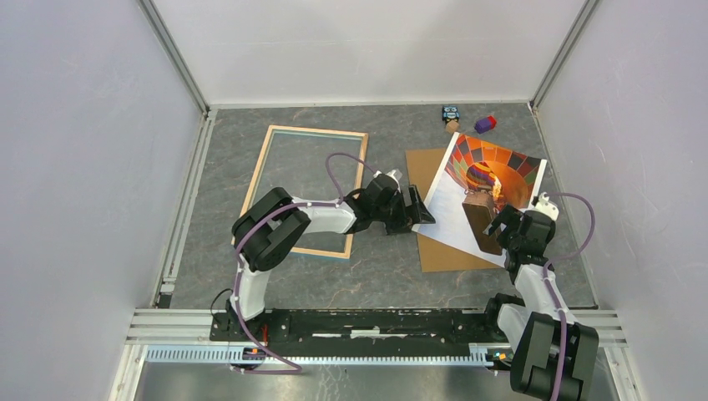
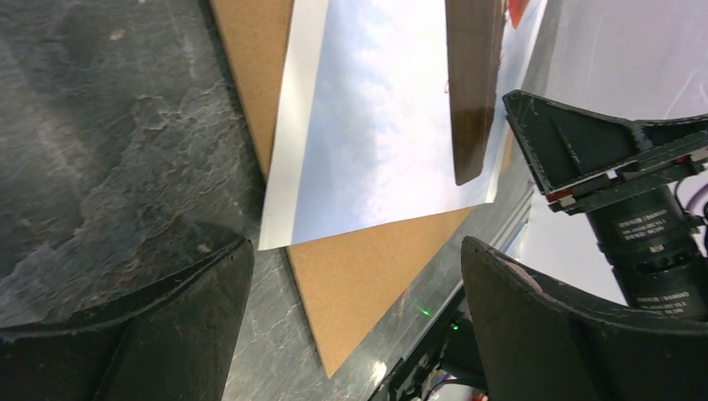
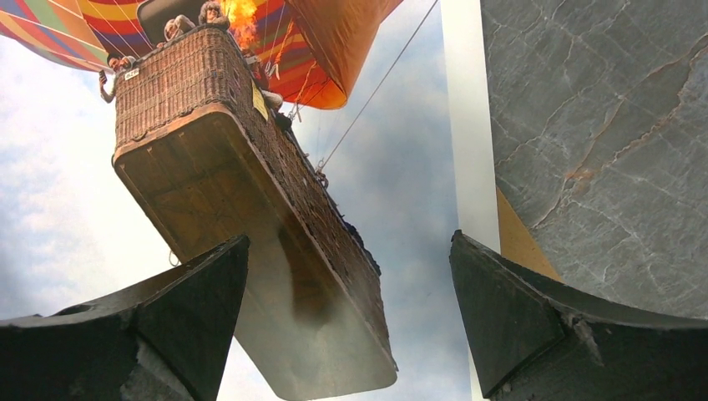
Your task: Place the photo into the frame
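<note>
The photo (image 1: 467,188), a hot-air balloon print with a brown basket and pale sky, lies on a brown hardboard sheet (image 1: 442,251) right of centre. The frame (image 1: 317,130) lies flat on the left, with its pale wood border up and a blue edge showing. My left gripper (image 1: 422,209) is open and empty at the photo's left edge, low over the table. In the left wrist view (image 2: 355,334) the photo's corner (image 2: 376,142) lies ahead of it. My right gripper (image 1: 509,221) is open and empty over the photo's near right part (image 3: 334,167).
A small blue toy (image 1: 451,117) and a purple block (image 1: 485,124) lie at the back right. White walls close in three sides. A metal rail (image 1: 376,322) runs along the near edge. The hardboard's near corner (image 2: 367,284) sticks out from under the photo.
</note>
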Controlling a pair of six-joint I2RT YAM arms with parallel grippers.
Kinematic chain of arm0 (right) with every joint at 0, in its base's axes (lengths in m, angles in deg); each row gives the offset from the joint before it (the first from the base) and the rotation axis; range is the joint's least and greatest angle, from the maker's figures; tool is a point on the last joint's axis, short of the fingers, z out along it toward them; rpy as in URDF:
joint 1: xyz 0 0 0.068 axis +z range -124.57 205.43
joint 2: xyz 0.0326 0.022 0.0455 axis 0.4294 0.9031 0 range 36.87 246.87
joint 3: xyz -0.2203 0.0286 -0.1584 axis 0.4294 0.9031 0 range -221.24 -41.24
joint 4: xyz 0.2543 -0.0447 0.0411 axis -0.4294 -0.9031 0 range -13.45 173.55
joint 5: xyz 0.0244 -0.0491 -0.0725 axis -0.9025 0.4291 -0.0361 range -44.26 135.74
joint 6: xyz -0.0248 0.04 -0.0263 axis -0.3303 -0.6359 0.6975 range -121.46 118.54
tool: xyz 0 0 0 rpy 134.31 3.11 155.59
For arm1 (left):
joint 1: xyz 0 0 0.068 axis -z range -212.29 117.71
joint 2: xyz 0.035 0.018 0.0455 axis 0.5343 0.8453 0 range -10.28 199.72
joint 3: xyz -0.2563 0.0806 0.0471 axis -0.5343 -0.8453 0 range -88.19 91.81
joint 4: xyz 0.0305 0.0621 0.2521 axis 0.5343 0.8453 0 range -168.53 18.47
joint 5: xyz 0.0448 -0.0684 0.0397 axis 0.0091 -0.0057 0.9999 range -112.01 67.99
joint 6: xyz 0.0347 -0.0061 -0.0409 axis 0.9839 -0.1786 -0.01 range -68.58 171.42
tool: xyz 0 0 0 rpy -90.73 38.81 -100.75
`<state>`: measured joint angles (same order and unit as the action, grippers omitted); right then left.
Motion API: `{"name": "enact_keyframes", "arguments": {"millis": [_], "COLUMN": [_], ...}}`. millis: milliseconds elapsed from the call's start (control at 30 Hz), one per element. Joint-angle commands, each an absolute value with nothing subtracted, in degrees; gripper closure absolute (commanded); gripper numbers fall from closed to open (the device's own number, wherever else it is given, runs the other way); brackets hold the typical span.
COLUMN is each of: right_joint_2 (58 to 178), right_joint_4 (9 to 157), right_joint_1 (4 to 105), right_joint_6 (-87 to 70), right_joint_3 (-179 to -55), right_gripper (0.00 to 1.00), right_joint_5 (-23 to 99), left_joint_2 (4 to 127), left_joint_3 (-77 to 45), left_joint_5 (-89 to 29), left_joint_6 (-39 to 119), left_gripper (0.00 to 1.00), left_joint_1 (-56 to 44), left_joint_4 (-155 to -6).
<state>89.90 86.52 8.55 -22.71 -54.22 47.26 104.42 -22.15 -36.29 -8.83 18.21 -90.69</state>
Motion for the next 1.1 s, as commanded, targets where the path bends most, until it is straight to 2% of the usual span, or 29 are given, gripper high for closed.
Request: {"name": "enact_keyframes", "arguments": {"millis": [0,200,433,533,733,1067], "right_joint_2": [91.0,91.0,91.3,91.3,90.7,89.7], "right_joint_4": [85.6,85.9,86.3,86.3,86.1,86.1], "right_joint_1": [8.7,8.7,8.7,8.7,8.7,8.8], "right_joint_6": [-23.7,-23.7,-23.7,-23.6,-23.4,-23.4], "right_joint_3": [-52.6,-52.3,-52.2,-52.2,-52.2,-52.1], "right_gripper": [0.05,0.05,0.05,0.05,0.05,0.05], "right_joint_5": [46.4,46.0,45.8,45.9,45.8,45.9], "left_joint_2": [106.8,106.2,103.9,104.9,107.5,115.0], "left_joint_3": [-21.4,-21.9,-23.2,-22.2,-19.5,-9.0], "left_joint_5": [-38.6,-39.9,-39.4,-39.7,-41.5,-55.1], "left_joint_6": [-13.4,-15.3,-15.2,-15.3,-15.4,-12.6], "left_gripper": [0.01,0.02,0.09,0.13,0.31,0.34], "left_joint_1": [18.4,18.2,18.3,18.1,17.2,12.9], "left_joint_4": [-96.3,-98.9,-101.8,-101.7,-101.8,-97.6]}}
